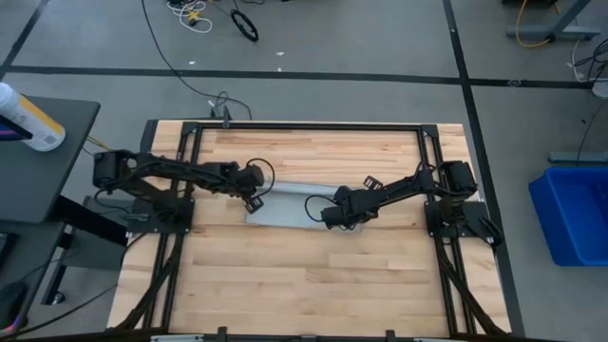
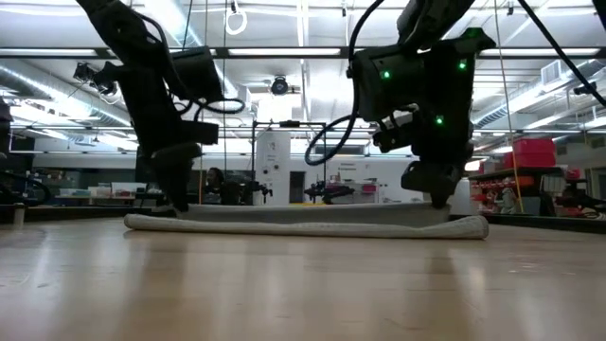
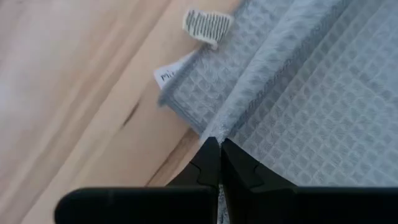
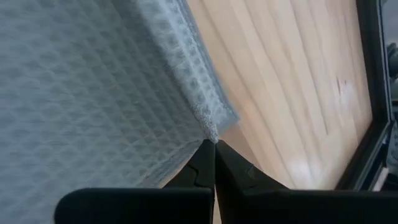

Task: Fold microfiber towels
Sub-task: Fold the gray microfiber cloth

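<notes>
The pale grey-blue microfiber towel [image 1: 290,205] lies at the table's middle, folded into a band, and shows as a low strip in the low view [image 2: 303,224]. Its white tags [image 3: 208,26] stick out at one corner onto the wood. My left gripper [image 1: 255,197] is shut at the band's left end. My right gripper [image 1: 332,218] is shut at the band's right end. Both are just above the table top, and both also show in the low view: the left [image 2: 175,204] and the right [image 2: 438,199]. My left gripper pinches a hemmed edge of the towel's upper layer [image 3: 219,127] between its two fingertips, close to the tagged corner. The fingers slant down from the table's left. The held edge stands up in a ridge above the cloth below. My right gripper pinches a corner of the towel [image 4: 210,129] between its two fingertips; one layer or several, I cannot tell. The fingers slant down from the table's right. The towel's held edge is raised between my grippers.
Black frame rails [image 1: 304,126] run along the table's far edge and both sides. A dark side table with a bottle [image 1: 28,119] stands left of the table. A blue bin [image 1: 578,214] stands on the floor to the right. Bare wood [image 1: 304,285] lies toward the near edge.
</notes>
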Controlling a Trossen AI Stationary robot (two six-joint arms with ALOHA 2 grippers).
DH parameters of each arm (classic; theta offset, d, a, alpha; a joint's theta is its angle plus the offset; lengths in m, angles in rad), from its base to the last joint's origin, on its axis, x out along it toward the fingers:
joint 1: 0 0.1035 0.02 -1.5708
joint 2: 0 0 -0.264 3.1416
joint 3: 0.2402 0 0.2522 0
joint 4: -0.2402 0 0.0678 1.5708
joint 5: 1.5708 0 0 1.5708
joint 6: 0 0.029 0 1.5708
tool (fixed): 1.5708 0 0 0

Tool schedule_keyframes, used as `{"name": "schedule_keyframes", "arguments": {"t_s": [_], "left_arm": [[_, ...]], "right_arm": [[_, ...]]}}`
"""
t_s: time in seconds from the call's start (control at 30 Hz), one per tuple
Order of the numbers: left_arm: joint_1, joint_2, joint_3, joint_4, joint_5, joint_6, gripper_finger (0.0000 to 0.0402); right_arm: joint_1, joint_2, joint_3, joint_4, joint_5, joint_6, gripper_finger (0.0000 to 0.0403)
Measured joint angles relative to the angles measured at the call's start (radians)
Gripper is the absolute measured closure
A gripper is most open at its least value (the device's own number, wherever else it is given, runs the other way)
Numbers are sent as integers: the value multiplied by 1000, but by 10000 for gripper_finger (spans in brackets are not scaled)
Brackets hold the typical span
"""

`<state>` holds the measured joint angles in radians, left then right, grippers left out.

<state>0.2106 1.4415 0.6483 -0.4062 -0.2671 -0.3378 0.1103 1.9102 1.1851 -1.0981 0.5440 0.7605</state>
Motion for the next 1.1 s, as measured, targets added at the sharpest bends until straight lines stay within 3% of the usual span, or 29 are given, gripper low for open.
{"name": "schedule_keyframes", "arguments": {"t_s": [0.2, 0.43, 0.73, 0.93, 1.1], "left_arm": [[1, 11, 0, 20, -36, 29, 391], [4, 11, 2, 21, -25, 37, 369], [4, -63, 4, 41, -42, 80, 272], [4, -140, 4, 24, -49, 62, 216], [-12, -199, 4, -40, 23, 31, 209]], "right_arm": [[-3, 0, 0, 3, -4, 9, 371], [-3, 0, 0, -1, -3, 56, 304], [-3, 0, 1, -46, 3, 122, 209], [10, -25, 5, -47, -2, 133, 196], [78, -109, 5, -54, -18, 133, 208]]}}
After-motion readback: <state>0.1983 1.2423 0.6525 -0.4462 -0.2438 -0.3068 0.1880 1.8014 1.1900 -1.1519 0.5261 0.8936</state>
